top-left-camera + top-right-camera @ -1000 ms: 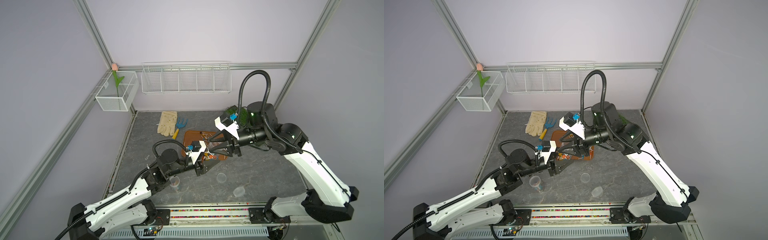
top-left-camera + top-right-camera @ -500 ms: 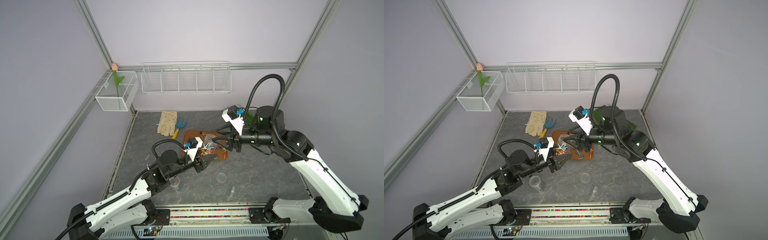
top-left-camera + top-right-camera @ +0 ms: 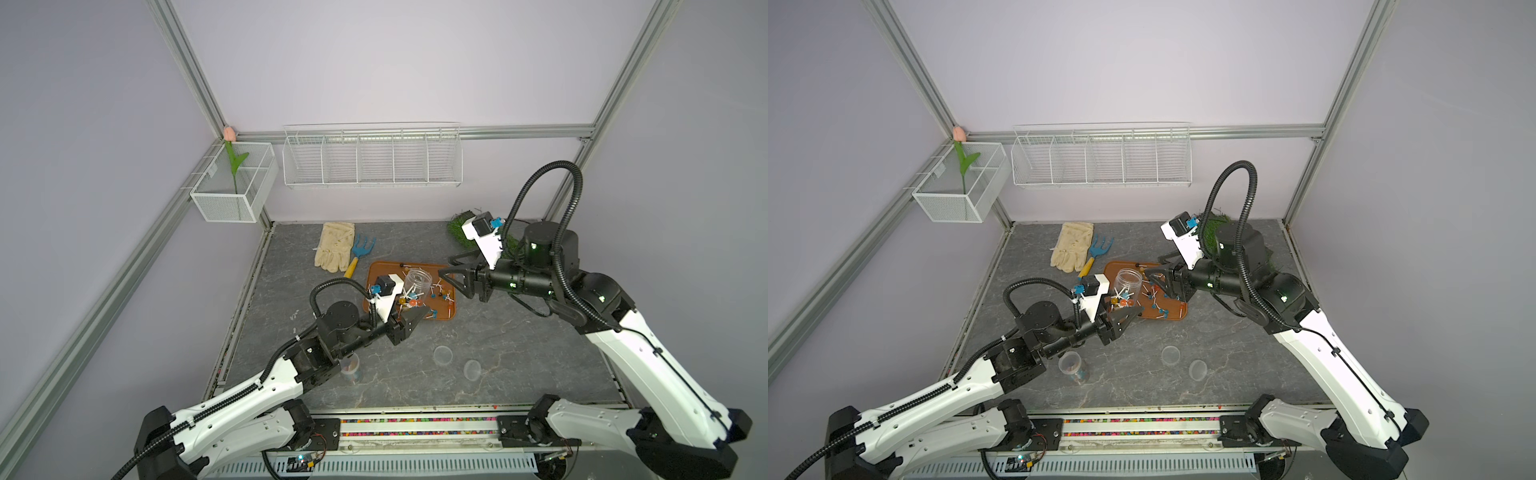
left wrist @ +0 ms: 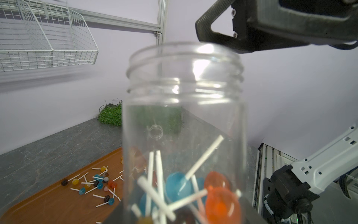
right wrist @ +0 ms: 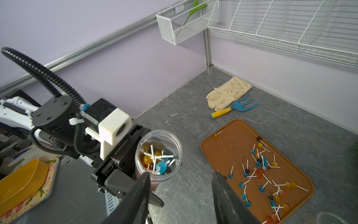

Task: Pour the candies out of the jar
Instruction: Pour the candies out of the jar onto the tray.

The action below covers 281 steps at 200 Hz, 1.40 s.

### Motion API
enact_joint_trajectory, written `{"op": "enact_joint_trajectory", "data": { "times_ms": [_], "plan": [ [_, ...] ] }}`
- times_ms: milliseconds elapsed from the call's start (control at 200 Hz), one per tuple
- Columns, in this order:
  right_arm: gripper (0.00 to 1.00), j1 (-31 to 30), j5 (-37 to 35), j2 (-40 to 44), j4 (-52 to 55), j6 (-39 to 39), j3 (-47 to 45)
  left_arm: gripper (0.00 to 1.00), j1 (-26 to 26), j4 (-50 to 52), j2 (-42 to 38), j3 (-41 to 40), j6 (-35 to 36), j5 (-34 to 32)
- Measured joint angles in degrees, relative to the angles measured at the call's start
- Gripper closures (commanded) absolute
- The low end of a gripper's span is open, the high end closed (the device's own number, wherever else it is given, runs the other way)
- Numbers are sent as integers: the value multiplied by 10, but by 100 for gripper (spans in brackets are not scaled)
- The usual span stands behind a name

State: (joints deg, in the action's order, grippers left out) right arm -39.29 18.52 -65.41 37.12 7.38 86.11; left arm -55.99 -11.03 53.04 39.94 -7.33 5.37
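The jar [image 3: 417, 282] is clear and lidless, held off the table [image 3: 519, 353] by its lower part in the left gripper [image 3: 409, 309], whose jaws are closed on it. It hangs at the edge of the brown tray [image 5: 228, 147] on the left arm's side (whether right above the tray or just beside it, I cannot tell).

A cluster of candies [image 5: 157, 163] lies in the bottom of the jar, sticks crossed, blue and orange heads plain in both wrist views. Many loose candies [image 5: 259, 170] lie scattered on the tray, but the pour from this jar has not begun. What is left is to tip the jar mouth-down over the tray until that cluster slides out; the tangled sticks may jam at the neck and need a shake.

The jar's long axis stands close to upright, mouth up and base down in the gripper; the right wrist view looks straight into the opening. A slight lean toward the right arm is possible, but I cannot settle it.

The right gripper [image 3: 444, 266] sits just beside the jar's mouth, near but apart, its jaws spread and empty.

Further out, two clear discs [image 3: 442, 355], likely lids, lie on the table toward the front. A pale glove [image 3: 336, 247] and a blue rake [image 3: 363, 249] rest behind the tray, and a patch of fake grass [image 4: 110, 114] sits at the back.
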Motion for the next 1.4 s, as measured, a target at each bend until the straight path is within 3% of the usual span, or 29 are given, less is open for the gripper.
{"op": "enact_joint_trajectory", "data": {
  "times_ms": [325, 675, 950, 1120, 1405],
  "plan": [
    [45, 11, -23, 30, -11, 23, -46, 60, 8, 21, 0, -10, -4, -30],
    [45, 13, -52, 59, -20, 52, -113, 59, 75, 80, 29, -17, -20, -38],
    [45, 13, -67, 71, -23, 69, -154, 59, 125, 151, 113, -7, -13, -24],
    [45, 14, -70, 83, -29, 76, -178, 59, 150, 227, 197, 57, 14, -24],
    [45, 14, -72, 143, -54, 80, -258, 60, 152, 402, 388, 255, 96, -81]
  ]
}}
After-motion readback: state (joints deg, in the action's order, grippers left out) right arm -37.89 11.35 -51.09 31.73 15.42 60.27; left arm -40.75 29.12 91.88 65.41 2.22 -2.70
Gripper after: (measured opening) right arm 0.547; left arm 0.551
